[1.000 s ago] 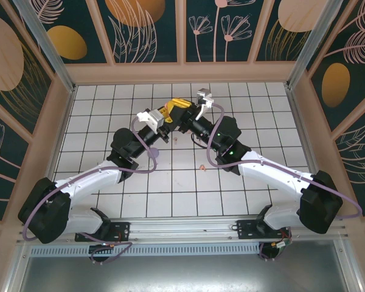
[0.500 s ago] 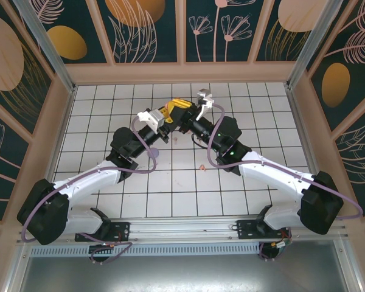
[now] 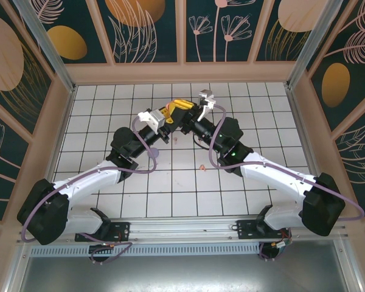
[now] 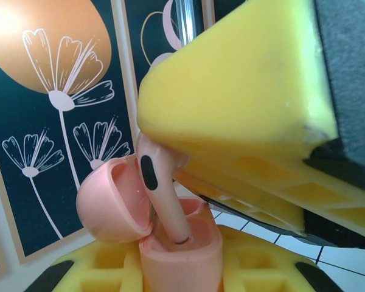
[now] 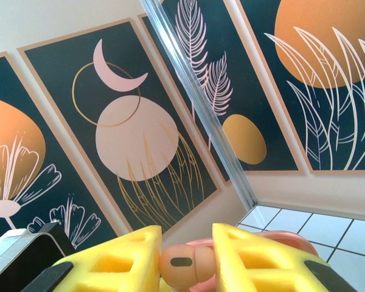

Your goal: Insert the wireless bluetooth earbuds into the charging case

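Observation:
My left gripper (image 4: 181, 271) is shut on a coral-pink charging case (image 4: 182, 252), held upright with its lid (image 4: 112, 201) swung open. A matching earbud (image 4: 164, 201) stands tilted with its stem tip in a slot of the case. My right gripper (image 5: 185, 267) is opening around that earbud (image 5: 185, 266), whose head sits between the yellow fingers (image 5: 118, 261). Behind it shows the pink rim of the case (image 5: 280, 236). From above, the left gripper (image 3: 164, 120) and right gripper (image 3: 184, 113) meet over the far middle of the tiled floor.
One small coral earbud (image 3: 202, 166) lies loose on the white tiles (image 3: 182, 182) nearer the arms. Patterned walls (image 3: 149, 30) with wooden frames close the floor at the back and both sides. A metal post (image 5: 201, 103) stands in the corner.
The right arm has shifted very slightly. Both grippers stay together at the same spot, with the case still held and the right gripper opening.

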Motion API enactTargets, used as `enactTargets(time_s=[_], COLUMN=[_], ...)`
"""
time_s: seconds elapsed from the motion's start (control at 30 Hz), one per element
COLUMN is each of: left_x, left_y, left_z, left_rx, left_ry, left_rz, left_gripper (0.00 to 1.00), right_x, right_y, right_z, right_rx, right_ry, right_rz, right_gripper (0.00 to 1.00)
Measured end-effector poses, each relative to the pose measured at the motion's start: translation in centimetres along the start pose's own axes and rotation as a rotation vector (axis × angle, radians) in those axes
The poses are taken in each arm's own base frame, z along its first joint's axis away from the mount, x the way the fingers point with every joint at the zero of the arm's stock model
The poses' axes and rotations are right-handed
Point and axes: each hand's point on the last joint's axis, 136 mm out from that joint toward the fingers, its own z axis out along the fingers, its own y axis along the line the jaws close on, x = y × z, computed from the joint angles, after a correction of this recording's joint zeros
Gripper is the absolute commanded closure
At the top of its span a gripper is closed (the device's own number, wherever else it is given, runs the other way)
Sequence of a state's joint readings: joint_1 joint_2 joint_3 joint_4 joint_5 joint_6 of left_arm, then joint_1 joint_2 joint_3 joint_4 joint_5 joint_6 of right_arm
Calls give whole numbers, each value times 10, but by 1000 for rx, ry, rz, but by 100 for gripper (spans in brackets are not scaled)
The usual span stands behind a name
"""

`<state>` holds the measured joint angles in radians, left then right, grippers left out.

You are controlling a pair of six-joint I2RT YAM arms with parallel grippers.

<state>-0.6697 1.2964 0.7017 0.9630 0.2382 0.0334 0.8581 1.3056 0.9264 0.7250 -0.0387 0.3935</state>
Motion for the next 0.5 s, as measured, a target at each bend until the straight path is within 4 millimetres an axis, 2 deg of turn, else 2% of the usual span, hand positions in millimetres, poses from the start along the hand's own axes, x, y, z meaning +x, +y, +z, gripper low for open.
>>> enactTargets(time_s=[0.5], left_x=[-1], left_y=[0], left_z=[1], left_rx=[0], left_ry=[-1], left_rz=[0], left_gripper=[100], right_x=[1], right_y=[2], right_z=[1], right_rx=[-16], right_ry=[10], right_rz=[-4], right_gripper=[76])
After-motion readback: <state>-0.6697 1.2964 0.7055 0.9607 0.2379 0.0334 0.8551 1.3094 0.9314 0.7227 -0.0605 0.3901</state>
